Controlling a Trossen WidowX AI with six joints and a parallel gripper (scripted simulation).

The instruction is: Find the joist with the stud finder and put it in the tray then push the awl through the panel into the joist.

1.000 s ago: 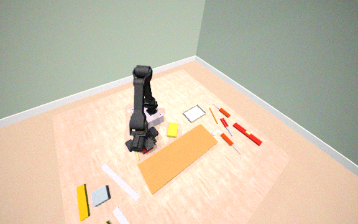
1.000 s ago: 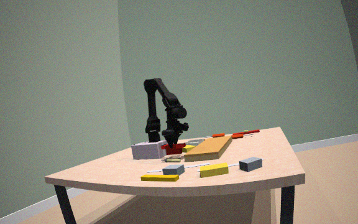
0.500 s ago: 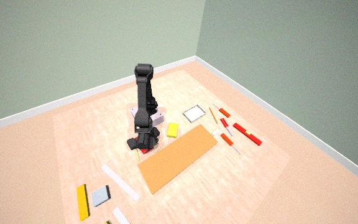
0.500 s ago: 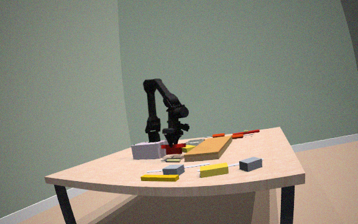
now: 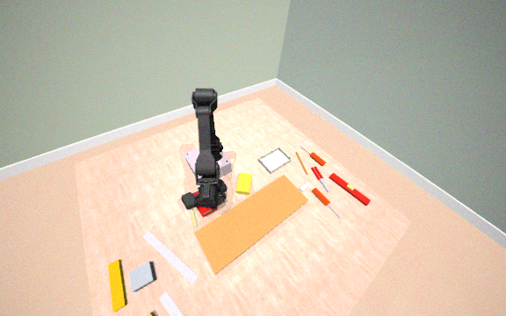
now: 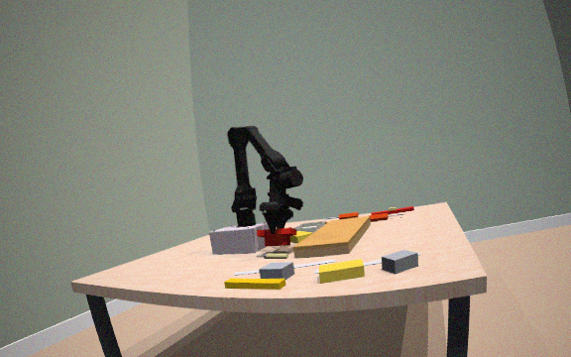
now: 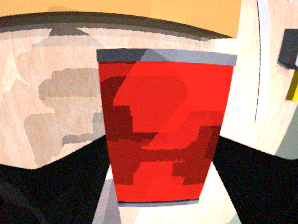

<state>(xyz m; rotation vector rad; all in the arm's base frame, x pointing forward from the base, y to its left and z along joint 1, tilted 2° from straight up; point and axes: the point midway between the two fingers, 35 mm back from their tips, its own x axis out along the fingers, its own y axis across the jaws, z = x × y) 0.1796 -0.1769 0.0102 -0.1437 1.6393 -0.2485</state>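
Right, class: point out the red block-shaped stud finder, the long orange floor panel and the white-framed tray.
Red block-shaped stud finder (image 7: 166,129), wrist view, its front face.
Long orange floor panel (image 5: 253,219), top view, its upper surface.
White-framed tray (image 5: 265,165), top view, its rim.

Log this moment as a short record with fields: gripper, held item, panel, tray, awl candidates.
gripper: black parallel-jaw gripper, shut on an object
held item: red block-shaped stud finder, beside the panel's near end, not over it
panel: long orange rectangular floor panel, flat on the table
tray: shallow white grey-rimmed tray, nothing visible in it
awl candidates: orange-handled pointed tools, beyond the panel; which is the awl is unclear
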